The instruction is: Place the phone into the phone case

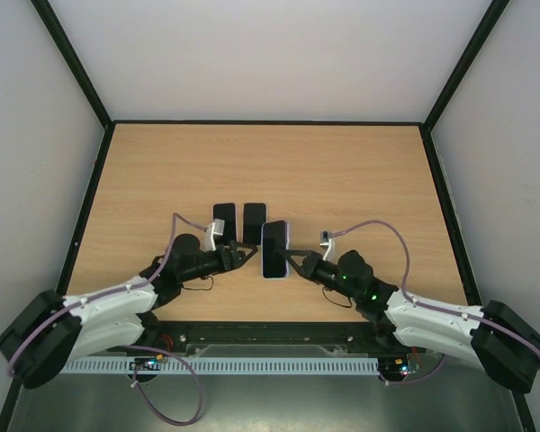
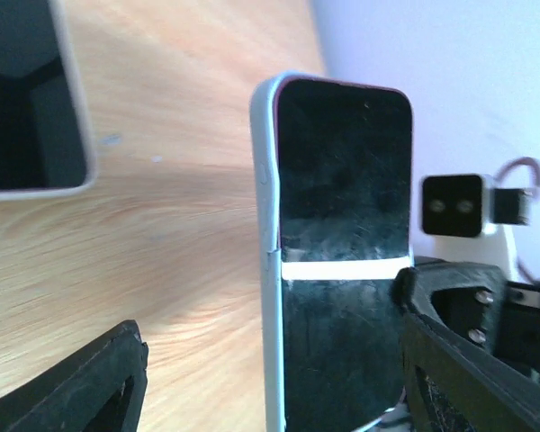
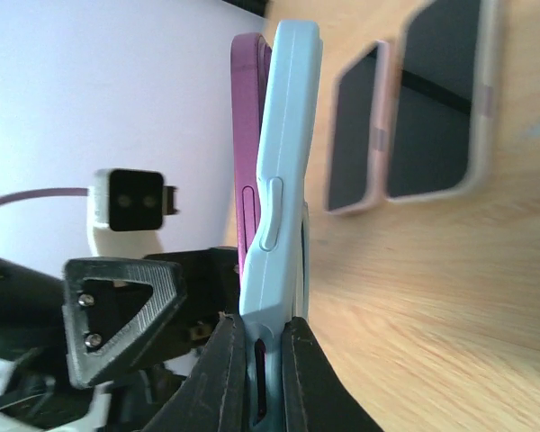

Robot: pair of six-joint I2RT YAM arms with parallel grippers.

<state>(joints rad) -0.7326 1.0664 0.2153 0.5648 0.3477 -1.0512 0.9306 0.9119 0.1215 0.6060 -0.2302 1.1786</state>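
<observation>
Right claw level, tight on case

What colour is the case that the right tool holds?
Light blue. The phone case shows best in the right wrist view, pinched on edge by the right tool.

The phone is purple on its side, with a dark glossy screen, and it sits only partly in the light blue phone case. At the far end its edge stands out from the case wall, while at the near end my right gripper presses both together. From above, the pair is about flat, screen up, over the near middle of the table.
</observation>
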